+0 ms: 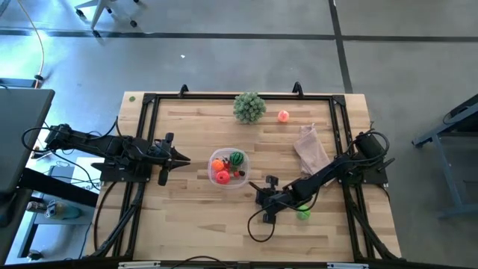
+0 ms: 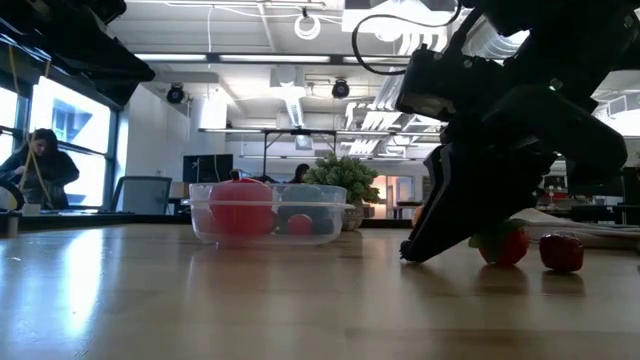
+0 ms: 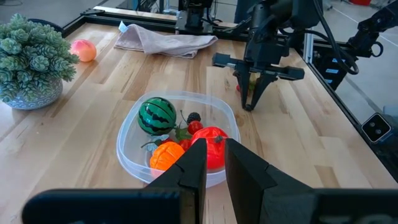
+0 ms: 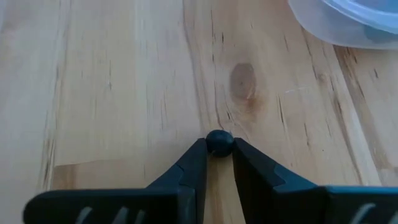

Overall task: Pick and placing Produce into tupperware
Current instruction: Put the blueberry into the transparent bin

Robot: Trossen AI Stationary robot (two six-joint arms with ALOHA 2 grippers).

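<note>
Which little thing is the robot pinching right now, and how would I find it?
Find the clear tupperware in the middle of the wooden table, then look just beside it where the right gripper points down at the wood. Between its fingertips sits a tiny dark berry. It is far smaller and darker than the bright fruits in the tub.

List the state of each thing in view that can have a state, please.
Tupperware: open, partly filled with produce.
Dark berry: on the table, pinched at the tips of the right tool.
Left tool: shut, empty, beside the tupperware.
Pink fruit: loose on the table.
</note>
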